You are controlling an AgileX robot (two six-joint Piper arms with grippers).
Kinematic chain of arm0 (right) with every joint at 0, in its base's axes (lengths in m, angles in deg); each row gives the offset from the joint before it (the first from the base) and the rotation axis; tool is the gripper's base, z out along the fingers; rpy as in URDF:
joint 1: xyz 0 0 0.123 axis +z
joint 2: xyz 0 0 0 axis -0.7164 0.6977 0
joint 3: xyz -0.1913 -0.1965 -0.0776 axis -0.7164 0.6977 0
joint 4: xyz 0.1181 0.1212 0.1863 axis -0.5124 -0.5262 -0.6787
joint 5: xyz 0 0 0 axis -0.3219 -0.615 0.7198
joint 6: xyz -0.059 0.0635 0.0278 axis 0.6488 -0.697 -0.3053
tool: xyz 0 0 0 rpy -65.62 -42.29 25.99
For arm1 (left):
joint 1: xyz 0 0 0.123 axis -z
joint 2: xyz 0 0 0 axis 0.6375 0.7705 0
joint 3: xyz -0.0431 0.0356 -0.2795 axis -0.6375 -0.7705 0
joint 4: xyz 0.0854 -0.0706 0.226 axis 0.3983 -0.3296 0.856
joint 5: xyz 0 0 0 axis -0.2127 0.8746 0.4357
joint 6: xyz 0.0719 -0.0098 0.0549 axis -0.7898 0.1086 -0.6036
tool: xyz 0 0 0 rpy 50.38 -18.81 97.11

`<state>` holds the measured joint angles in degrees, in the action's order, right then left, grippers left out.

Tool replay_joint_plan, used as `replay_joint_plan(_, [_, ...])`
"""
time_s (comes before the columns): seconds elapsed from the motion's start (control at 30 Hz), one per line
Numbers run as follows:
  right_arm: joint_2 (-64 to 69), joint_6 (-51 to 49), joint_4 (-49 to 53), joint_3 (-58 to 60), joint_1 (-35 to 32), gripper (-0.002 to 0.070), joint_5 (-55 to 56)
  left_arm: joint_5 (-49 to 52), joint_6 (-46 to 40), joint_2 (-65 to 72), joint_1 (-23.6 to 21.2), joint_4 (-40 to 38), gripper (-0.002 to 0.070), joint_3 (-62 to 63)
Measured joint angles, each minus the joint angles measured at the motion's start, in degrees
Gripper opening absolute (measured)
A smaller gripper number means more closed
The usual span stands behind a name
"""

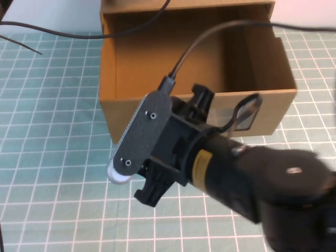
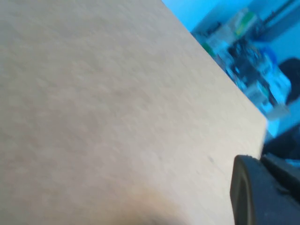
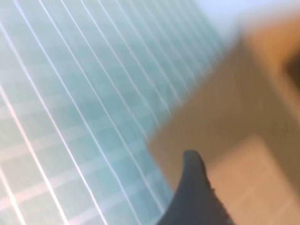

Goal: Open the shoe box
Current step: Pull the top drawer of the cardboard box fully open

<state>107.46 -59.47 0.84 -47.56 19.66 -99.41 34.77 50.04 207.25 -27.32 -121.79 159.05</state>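
Box [image 1: 131,113] sits at the far middle of the mat [image 1: 52,105] with its top open and the inside bare, nothing in it that I can see. A brown band along the far edge looks like the lid [image 1: 184,6] swung up and back, but the frame cuts it off, so that's not confirmed. My read is that the opening is basically done. What's left, if anything, is clearing the arms away and checking the lid stands on its own.

Right gripper [image 1: 176,147] is out in front of the box's near wall, just above the mat and close to the wall, and I see no contact with it. In the high view the jaws are spread wide with nothing between them, so it's released and holding nothing. The right wrist view fits that: one finger [image 3: 194,187] shows against the box corner and the mat, with no cardboard pinched. The arm comes in low from the robot's right, with the forearm angled toward the box and the wrist rolled so the camera plate faces up and left.

Left gripper [image 2: 262,187] doesn't show in the high view. Its wrist view is nearly all flat cardboard [image 2: 117,93] seen close up, with only a dark piece of the gripper at the edge. It's right beside a panel of the box, and I can't tell which one. I also can't tell whether it's gripping or released.

A cable [image 1: 131,29] hangs across the top of the box.
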Motion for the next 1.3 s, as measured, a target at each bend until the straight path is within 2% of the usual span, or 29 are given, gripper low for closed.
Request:
replay_joint_plan(0.13, [-4.63, 2.02, 0.51, 0.00, 0.09, 0.0405, 3.29, 5.13, -1.43, -2.27, -0.11, 0.46, -0.0004, -0.38])
replay_joint_plan(0.23, [-8.27, 2.48, 0.74, 0.00, 0.09, 0.0354, 2.63, 5.91, -1.81, -5.02, -1.23, 0.70, -0.0004, -0.48])
replay_joint_plan(0.4, [-13.68, 2.62, 1.10, 0.00, 0.09, 0.0181, -0.03, 6.20, -1.81, -9.91, -4.70, 1.83, -0.0004, -0.48])
replay_joint_plan(0.47, [-16.01, 2.62, 1.34, 0.00, 0.09, 0.0082, -2.53, 6.24, -1.68, -12.24, -6.15, 3.93, -0.0004, -0.48])
replay_joint_plan(0.57, [-19.26, 4.18, 1.56, 0.00, 0.09, 0.0013, -8.20, 6.48, -0.23, -16.31, -7.38, 9.48, -0.0004, -0.48])
replay_joint_plan(0.73, [-23.49, 18.50, -4.20, 0.00, 0.09, -0.0008, -18.47, 7.24, 3.58, -24.12, -7.49, 23.25, -0.0004, -2.10])
replay_joint_plan(0.87, [-26.86, 31.05, -14.04, 0.00, 0.09, -0.0011, -24.66, 7.48, 3.80, -31.47, -7.49, 28.27, -0.0004, -8.70])
replay_joint_plan(1.1, [-32.68, 52.57, -37.47, 0.00, 0.09, -0.0013, -29.80, 6.63, 0.21, -45.84, -7.49, 29.17, -0.0004, -31.09])
replay_joint_plan(1.2, [-35.05, 58.65, -45.87, 0.08, 0.09, -0.0013, -30.06, 0.55, -2.53, -54.26, -7.49, 28.38, -0.0004, -42.75])
replay_joint_plan(1.3, [-37.44, 60.75, -49.10, 1.90, 0.09, -0.0013, -30.17, -8.56, -5.95, -62.90, -7.49, 28.01, -0.0004, -53.65])
